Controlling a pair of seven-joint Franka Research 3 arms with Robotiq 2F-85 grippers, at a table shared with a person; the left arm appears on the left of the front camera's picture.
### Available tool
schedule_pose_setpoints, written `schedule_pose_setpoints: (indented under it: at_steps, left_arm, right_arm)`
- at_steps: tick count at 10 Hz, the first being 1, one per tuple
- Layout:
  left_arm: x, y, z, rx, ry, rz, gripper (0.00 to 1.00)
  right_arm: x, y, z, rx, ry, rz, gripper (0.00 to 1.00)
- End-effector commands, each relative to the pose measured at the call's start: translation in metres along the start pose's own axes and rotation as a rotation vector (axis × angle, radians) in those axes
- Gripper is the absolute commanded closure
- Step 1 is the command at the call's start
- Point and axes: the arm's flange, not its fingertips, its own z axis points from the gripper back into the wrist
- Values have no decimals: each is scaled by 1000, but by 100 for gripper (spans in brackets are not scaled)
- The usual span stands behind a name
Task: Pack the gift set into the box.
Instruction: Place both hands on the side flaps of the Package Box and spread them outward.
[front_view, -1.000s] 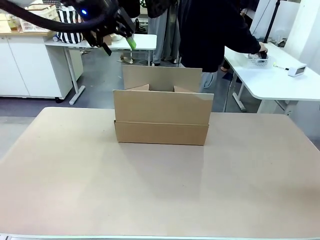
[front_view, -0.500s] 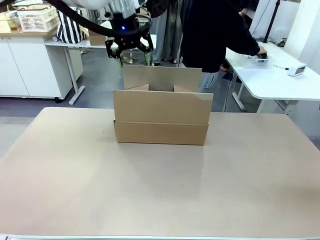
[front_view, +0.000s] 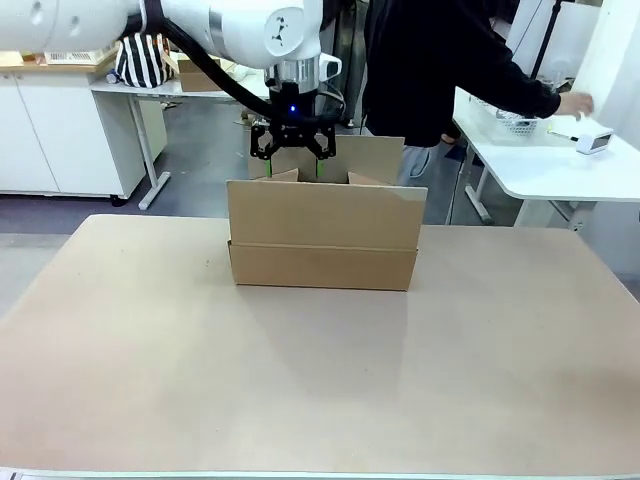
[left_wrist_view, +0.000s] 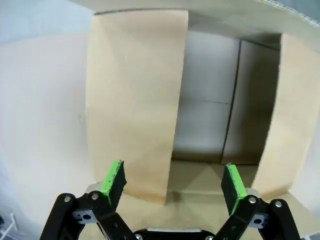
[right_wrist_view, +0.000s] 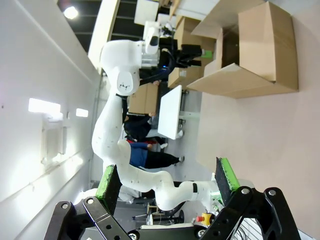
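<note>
The box (front_view: 322, 240) stands open in the middle of the table (front_view: 140, 350), long side toward the robot, with its near flap upright and its far flap (front_view: 365, 155) raised behind. The left arm (front_view: 200, 25) comes in from the upper left, and the left gripper (front_view: 291, 160) hangs pointing down over the box's open top, toward its left end. In the front view its fingertips sit just above the near flap's top edge. Its jaws are spread wide with nothing between them. In the left wrist view the green pads (left_wrist_view: 114, 176) frame the inside of the box, where a bare pale floor shows beside a broad tan flap. The right gripper (right_wrist_view: 167, 180) is also wide open and empty, well apart from the box, which its wrist view shows sideways across the tabletop. A person (front_view: 420, 60) stands at the far side behind the box, turned toward a white table (front_view: 560, 175) on the right, with one hand (front_view: 575, 103) stretched over it near a small basket (front_view: 515, 122) and a white device (front_view: 595, 140)
</note>
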Motion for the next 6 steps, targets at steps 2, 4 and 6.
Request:
schedule_pose_setpoints:
  at_steps: [2,4,6]
  left_arm:
    - [5,-4,-11,111,17,42,0]
    - [3,-8,-25,192,8,73,0]
    - [2,-15,-30,253,5,87,0]
  right_arm:
    - [4,2,-2,20,-8,28,0]
    - [4,2,-2,20,-8,28,0]
    - [4,2,-2,20,-8,28,0]
